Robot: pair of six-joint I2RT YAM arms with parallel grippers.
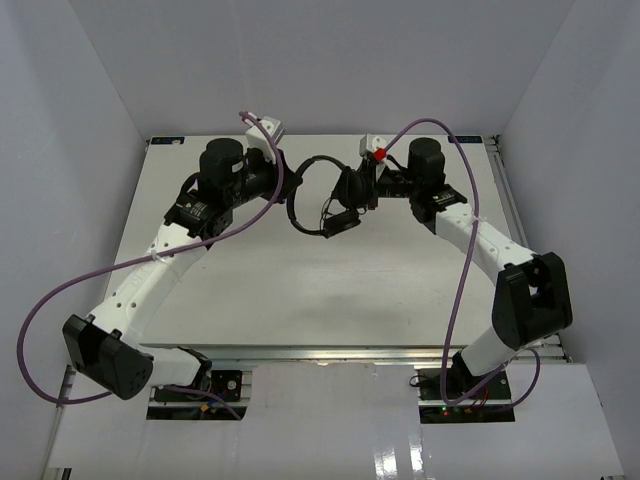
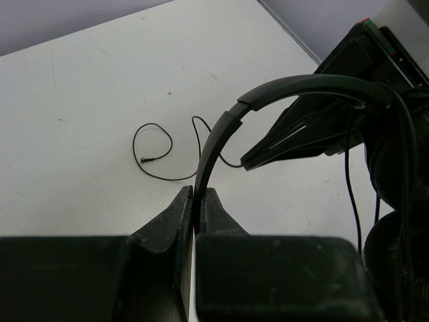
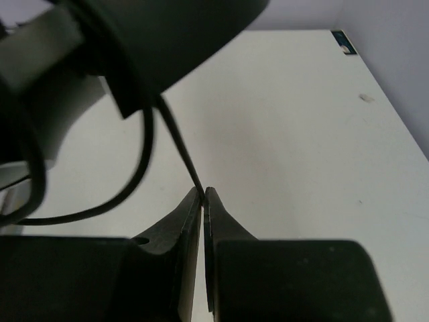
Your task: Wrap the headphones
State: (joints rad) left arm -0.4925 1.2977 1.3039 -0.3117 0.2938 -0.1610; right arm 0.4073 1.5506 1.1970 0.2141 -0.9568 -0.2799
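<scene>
The black headphones (image 1: 335, 195) hang in the air between both arms at the table's back centre. My left gripper (image 2: 198, 198) is shut on the thin headband (image 2: 221, 134), which arches up and right to the earcups (image 2: 395, 174). My right gripper (image 3: 203, 194) is shut on the thin black cord (image 3: 177, 144), which runs up to an earcup (image 3: 161, 33) filling the top of the right wrist view. Part of the cord, with its plug (image 2: 144, 159), hangs looped above the table in the left wrist view. In the top view the left gripper (image 1: 287, 190) and right gripper (image 1: 366, 192) flank the headphones.
The white table (image 1: 300, 290) has raised edges and grey walls on three sides. Purple arm cables (image 1: 460, 280) loop over each arm. A cord loop (image 3: 100, 201) dangles left of the right gripper's fingers.
</scene>
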